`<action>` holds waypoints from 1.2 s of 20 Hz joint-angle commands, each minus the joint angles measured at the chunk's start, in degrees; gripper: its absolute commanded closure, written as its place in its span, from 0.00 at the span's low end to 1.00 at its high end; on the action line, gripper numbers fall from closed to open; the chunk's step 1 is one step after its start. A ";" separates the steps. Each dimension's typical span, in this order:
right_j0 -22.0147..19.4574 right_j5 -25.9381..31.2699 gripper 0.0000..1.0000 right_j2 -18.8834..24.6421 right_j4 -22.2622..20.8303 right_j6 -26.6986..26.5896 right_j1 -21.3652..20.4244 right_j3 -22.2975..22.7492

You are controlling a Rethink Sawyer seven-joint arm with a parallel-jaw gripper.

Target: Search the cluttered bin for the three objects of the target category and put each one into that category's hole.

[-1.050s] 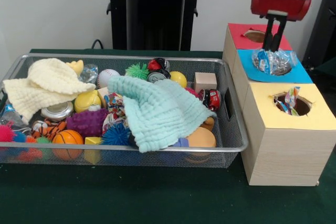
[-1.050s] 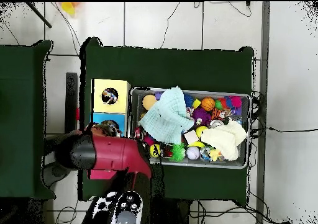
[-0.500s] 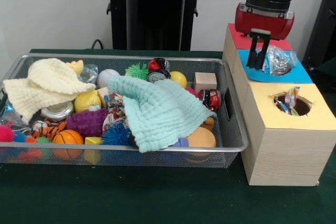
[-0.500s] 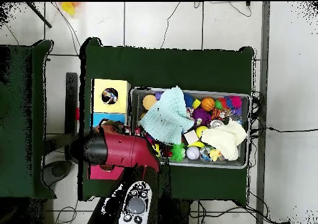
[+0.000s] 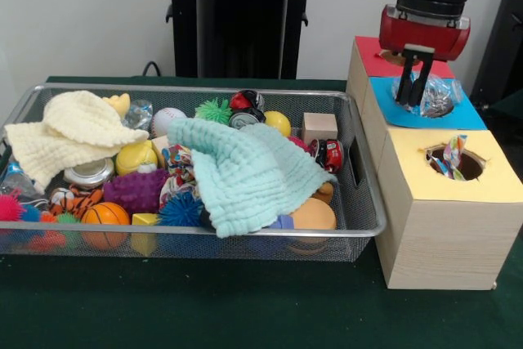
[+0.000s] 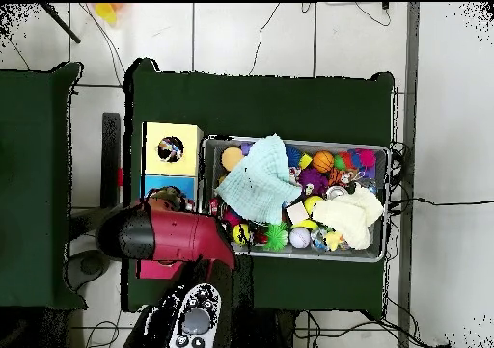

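Observation:
A crinkly clear plastic bag point(image 5: 436, 96) lies on the hole of the blue-topped box point(image 5: 467, 117). My gripper point(image 5: 417, 97) hangs right over the bag's left side, its tips down at the plastic. The yellow-topped box point(image 5: 490, 185) in front has wrappers point(image 5: 454, 158) sticking out of its hole. The red-topped box point(image 5: 371, 53) stands behind. In the overhead view the red arm point(image 6: 178, 236) covers the gripper beside the blue box point(image 6: 154, 184).
The wire bin point(image 5: 360, 171) to the left holds several balls, cans and blocks. A teal cloth point(image 5: 245, 171) and a cream cloth point(image 5: 75, 131) cover part of them. A wooden cube point(image 5: 319, 127) sits near the bin's right wall.
The gripper swung left off the bag half a second ago, leaving it on the blue box, and has now come back right onto the bag's left side.

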 commanded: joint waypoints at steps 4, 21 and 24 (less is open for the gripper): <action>-2.09 -1.03 1.00 4.24 0.13 8.57 1.11 1.29; -0.42 -9.98 1.00 4.47 0.24 10.85 4.07 5.25; -0.16 -9.31 1.00 4.45 0.64 11.18 3.48 5.57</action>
